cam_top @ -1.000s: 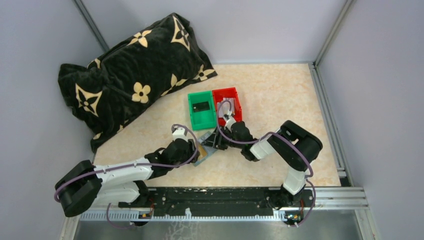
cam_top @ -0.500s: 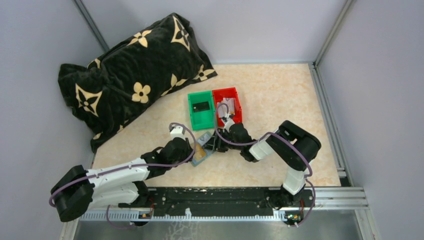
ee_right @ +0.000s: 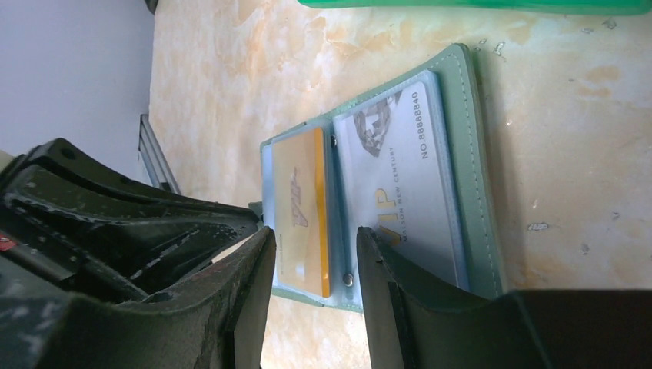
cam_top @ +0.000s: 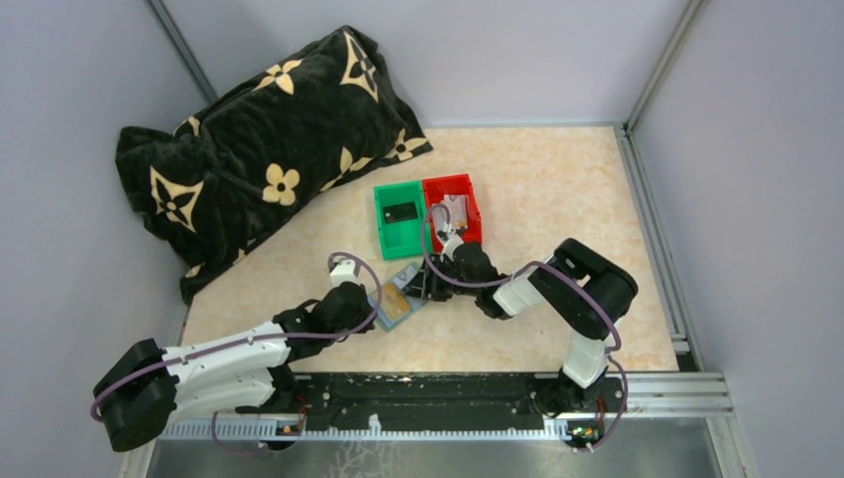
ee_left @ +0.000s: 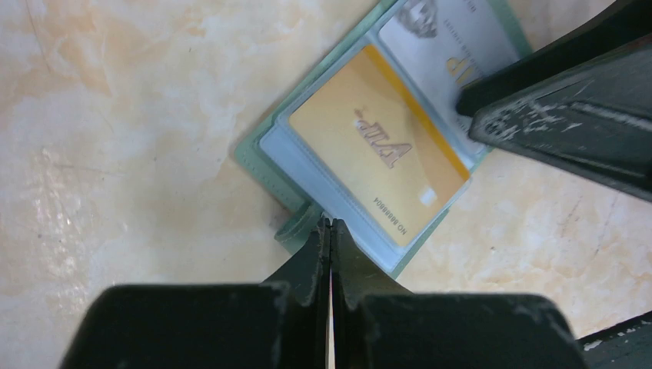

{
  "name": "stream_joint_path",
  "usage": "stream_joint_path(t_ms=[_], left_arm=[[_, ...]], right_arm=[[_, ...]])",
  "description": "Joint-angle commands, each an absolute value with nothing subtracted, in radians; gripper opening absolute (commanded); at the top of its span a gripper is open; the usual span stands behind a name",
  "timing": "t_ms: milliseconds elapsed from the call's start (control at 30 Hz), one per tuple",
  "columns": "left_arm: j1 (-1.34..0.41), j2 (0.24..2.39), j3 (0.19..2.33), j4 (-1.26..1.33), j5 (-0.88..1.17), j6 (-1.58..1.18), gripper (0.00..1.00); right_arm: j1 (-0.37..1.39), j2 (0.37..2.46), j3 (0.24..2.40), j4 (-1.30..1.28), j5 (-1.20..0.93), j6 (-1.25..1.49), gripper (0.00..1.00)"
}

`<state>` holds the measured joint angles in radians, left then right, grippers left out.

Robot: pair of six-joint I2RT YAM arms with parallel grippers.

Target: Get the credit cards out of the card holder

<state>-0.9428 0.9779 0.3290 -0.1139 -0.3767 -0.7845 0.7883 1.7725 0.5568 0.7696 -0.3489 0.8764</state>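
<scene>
Card holder lies open on table, gold card and silver card both sleeved; extraction seemingly not begun. Left gripper fingers pressed together at its near edge, right gripper fingers apart above it. Next likely calls for pinching a card's edge.

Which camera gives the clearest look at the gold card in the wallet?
Left wrist: the gold card sits mid-frame, its whole face in view and its print readable. Right wrist shows it narrower, at a slant. Top external shows it only as a small tan patch.
</scene>
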Motion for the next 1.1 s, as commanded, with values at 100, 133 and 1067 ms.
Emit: stream_joint_path(t_ms=[100, 133, 1067], left_arm=[[-0.947, 0.961, 0.268, -0.132, -0.341, -0.826, 0.0], [-0.947, 0.965, 0.267, -0.132, -0.344, -0.827, 0.0], [-0.947, 1.151, 0.288, -0.032, -0.336, -0.786, 0.0]], right_arm=[[0.797, 1.8, 0.61, 0.755, -0.364, 0.829, 0.45], [0.798, 1.8, 0.612, 0.755, -0.367, 0.827, 0.46], [0.848, 1.756, 0.592, 0.843, -0.394, 0.866, 0.48]])
